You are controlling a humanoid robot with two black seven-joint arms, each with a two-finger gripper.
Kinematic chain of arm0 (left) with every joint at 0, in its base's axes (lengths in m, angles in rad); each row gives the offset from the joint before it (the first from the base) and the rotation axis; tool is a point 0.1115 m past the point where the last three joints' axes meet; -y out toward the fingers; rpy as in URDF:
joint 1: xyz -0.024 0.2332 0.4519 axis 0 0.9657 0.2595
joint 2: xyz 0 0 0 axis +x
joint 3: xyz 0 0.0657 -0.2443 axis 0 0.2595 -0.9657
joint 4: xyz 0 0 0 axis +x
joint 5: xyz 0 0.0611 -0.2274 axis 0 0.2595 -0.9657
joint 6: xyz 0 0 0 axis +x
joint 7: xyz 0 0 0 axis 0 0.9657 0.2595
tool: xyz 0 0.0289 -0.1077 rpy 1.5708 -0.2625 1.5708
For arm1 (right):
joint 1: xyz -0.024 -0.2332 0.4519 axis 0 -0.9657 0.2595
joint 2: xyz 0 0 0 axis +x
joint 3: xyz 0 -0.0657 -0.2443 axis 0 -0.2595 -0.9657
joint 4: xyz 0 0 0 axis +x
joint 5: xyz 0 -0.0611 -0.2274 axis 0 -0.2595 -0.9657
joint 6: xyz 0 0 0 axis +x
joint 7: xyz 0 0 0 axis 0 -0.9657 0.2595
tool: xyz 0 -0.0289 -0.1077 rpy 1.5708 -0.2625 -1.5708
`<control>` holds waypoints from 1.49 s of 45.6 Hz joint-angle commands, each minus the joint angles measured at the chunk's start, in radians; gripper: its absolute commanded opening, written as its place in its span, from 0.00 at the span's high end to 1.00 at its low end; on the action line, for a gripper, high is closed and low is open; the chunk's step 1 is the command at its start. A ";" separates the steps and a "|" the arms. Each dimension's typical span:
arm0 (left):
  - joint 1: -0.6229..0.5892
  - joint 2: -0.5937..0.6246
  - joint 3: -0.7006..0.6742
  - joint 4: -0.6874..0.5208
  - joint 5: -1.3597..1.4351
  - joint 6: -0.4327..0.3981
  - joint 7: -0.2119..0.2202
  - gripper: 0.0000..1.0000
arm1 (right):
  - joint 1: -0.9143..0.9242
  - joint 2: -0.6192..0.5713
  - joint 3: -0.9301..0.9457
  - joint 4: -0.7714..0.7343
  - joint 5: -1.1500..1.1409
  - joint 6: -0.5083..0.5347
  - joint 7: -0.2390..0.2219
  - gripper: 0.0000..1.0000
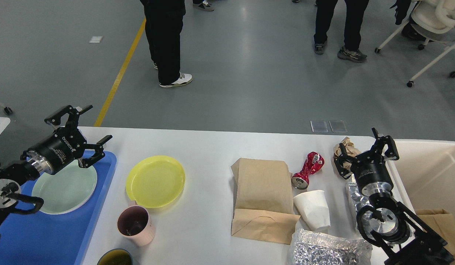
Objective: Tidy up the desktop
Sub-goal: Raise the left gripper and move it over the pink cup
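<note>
A big white table (209, 147) is filling the near part of the view, and lots of things are lying on it.

The left claw (82, 125) is hanging above the far left corner of the table with its two fingers spread wide apart and nothing between them. Under it a blue tray (50, 235) is sitting on the left edge of the table, and a pale green plate (65, 189) is lying inside the tray. Just to the right of the tray a yellow plate (155, 181) is lying flat. Nearer than it, a pink mug (134, 225) is standing upright.

In the middle a brown paper bag (262, 198) is lying flat. To its right a squashed red can (307, 170) is lying on its side, and a white paper cup (313, 209) is tipped over just near it. Shiny foil (328, 250) is lying at the near edge.

The right claw (365, 152) is hanging over the right side of the table with its fingers spread open, right by a crumpled brown paper ball (343, 147). A cream bin (430, 173) is standing to the right of the table.
</note>
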 commanded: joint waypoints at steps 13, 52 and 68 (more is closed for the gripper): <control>-0.978 0.142 1.239 0.007 0.005 -0.268 0.007 0.03 | 0.000 0.000 0.000 0.000 0.000 0.000 0.001 0.00; -2.055 -0.647 2.288 -0.620 -0.443 -0.283 -0.040 0.03 | 0.000 0.000 0.000 0.000 0.000 0.000 0.001 0.00; -2.168 -0.595 2.330 -0.736 -0.437 -0.366 -0.082 0.03 | 0.000 0.000 0.000 0.000 0.000 0.000 0.001 0.00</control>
